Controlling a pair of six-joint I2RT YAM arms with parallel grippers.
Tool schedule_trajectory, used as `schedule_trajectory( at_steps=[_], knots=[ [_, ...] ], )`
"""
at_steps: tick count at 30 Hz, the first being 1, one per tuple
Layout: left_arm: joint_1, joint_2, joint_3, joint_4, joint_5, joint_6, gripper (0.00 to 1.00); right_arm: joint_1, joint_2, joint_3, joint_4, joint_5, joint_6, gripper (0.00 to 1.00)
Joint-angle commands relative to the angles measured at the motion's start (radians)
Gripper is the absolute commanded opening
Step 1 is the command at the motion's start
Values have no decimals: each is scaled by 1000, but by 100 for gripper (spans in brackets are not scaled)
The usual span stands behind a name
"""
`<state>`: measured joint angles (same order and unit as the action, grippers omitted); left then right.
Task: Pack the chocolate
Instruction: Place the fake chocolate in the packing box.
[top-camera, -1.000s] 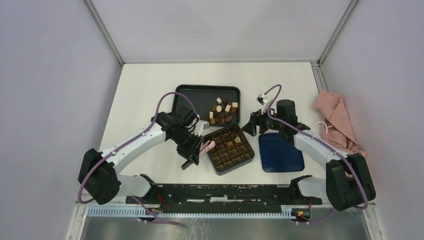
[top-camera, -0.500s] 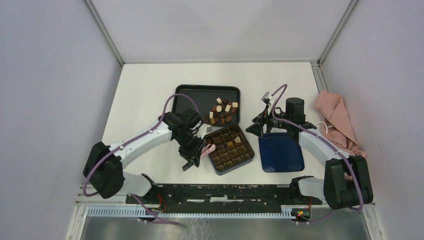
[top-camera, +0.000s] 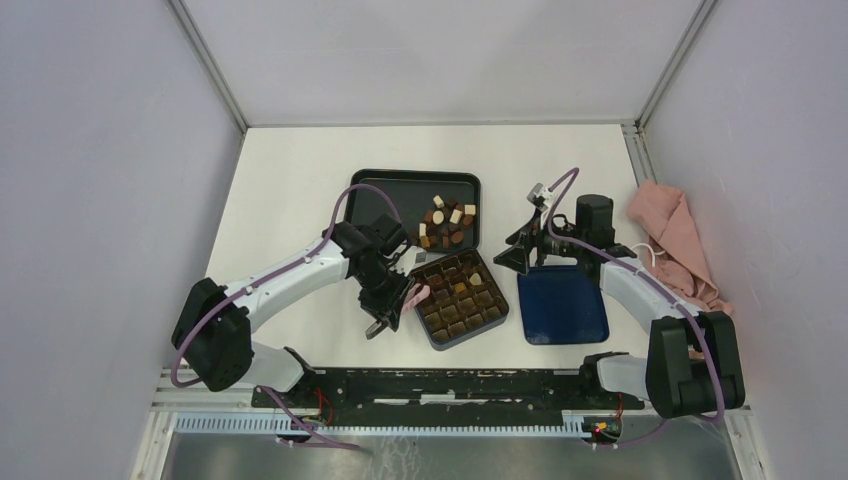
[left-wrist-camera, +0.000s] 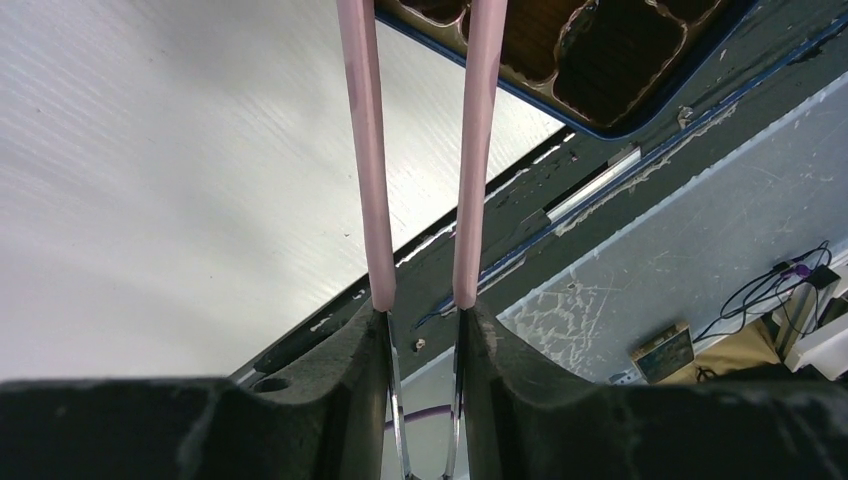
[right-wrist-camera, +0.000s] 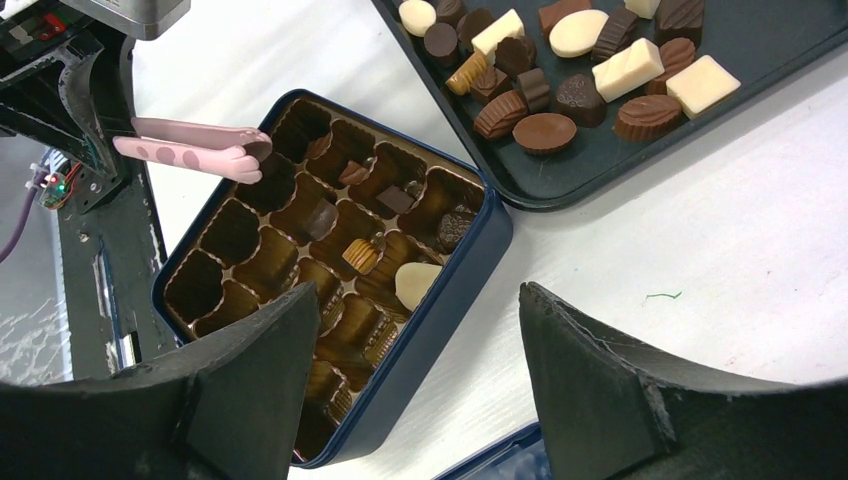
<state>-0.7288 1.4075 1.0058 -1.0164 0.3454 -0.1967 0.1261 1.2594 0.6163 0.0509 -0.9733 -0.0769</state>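
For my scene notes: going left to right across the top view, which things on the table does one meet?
Dark blue box with brown compartments → flat dark blue rectangular lid → crumpled pink cloth. The black tray overlaps the box, so left out.

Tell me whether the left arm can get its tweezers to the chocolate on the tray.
Probably yes. The left end effector holds the pink tweezers over the left edge of the box; the chocolate lies uncovered on the tray beyond, and the right end effector hangs off to the right.
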Motion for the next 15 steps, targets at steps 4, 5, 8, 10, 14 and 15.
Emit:
schedule_trajectory(
  at_steps=[4,5,8,10,14,15],
  knots=[
    [-8,1,47,-5,-17,-4,38,-12,-24,28,23,-41,-20,79],
    [-8,1,47,-5,-16,-3,38,-13,-22,27,23,-41,-18,79],
    [-7,0,50,-6,-13,-2,40,-16,-21,28,21,-45,-17,79],
    [-8,1,52,-5,-13,-2,40,-16,-21,28,21,-46,-17,79],
    [-8,-5,67,-6,-17,-3,38,-20,-21,28,21,-50,-17,79],
    [-8,-12,78,-5,-23,-6,35,-22,-23,29,21,-52,-17,79]
  ],
)
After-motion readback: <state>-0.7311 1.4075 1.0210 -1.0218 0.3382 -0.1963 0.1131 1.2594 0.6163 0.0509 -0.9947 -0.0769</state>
